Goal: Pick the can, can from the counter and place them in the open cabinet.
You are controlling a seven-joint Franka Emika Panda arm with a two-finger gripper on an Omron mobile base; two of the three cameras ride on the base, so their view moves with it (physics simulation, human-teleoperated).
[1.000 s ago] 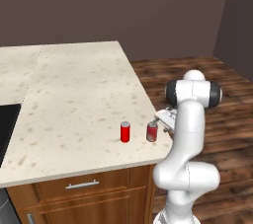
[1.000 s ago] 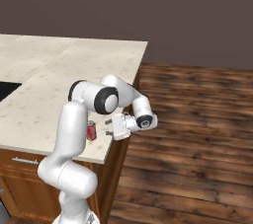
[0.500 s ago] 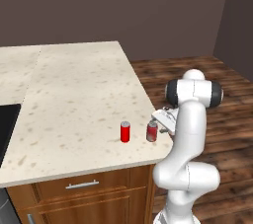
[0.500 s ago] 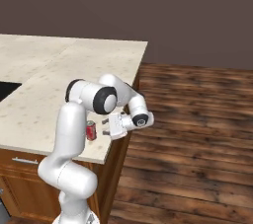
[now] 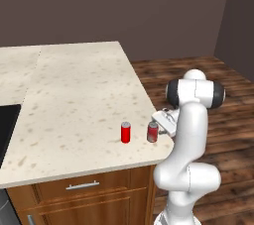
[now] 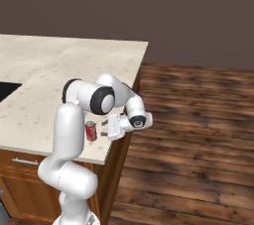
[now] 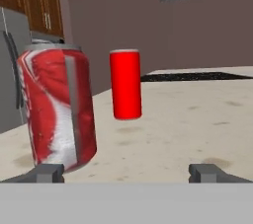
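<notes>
Cream speckled stone forms the desk (image 5: 74, 95), seen first from the left base camera. Two cans stand upright near its front right corner: a plain red can (image 5: 126, 132) and, just beside it toward the edge, a darker marked can (image 5: 153, 132). The white arm's gripper (image 5: 159, 124) sits low at the desk edge, right next to the marked can. A black stovetop (image 5: 7, 127) lies at the far left.

From the right base camera, the marked can (image 6: 91, 131) stands near the desk (image 6: 59, 70) edge, with the gripper (image 6: 105, 128) level beside it, pointing at it.

From the hand camera, the fingers (image 7: 46, 172) are spread wide. The marked can (image 7: 57, 112) looms close over the left finger, not between them; the red can (image 7: 125, 84) stands farther back.
</notes>
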